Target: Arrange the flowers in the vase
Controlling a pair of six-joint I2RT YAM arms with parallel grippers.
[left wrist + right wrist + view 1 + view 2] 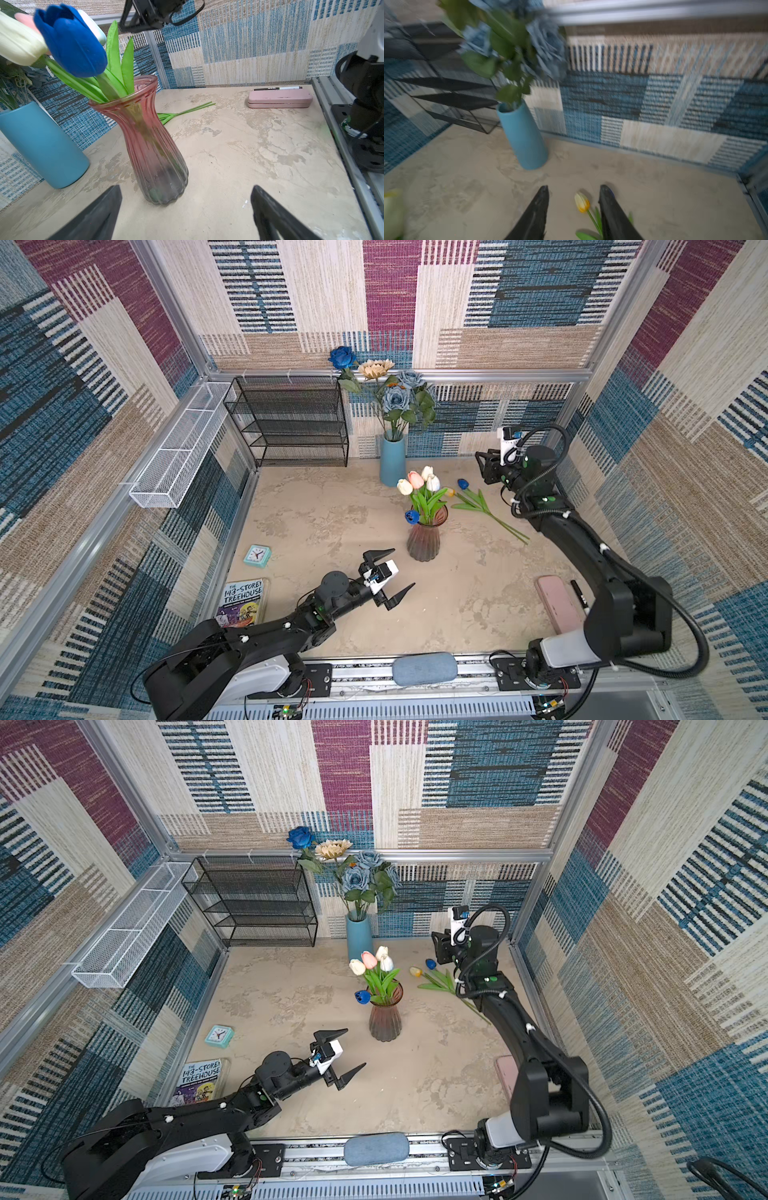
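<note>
Both jaws parted: left tool (404, 567) low, right tool (574, 186) raised.

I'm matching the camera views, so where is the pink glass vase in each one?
In a top view: pink glass vase, table centre.
In a top view: pink glass vase, table centre.
Left wrist: pink glass vase, picture centre.
Right wrist: not in it.
Shared landmark: blue vase, in all four.
</note>
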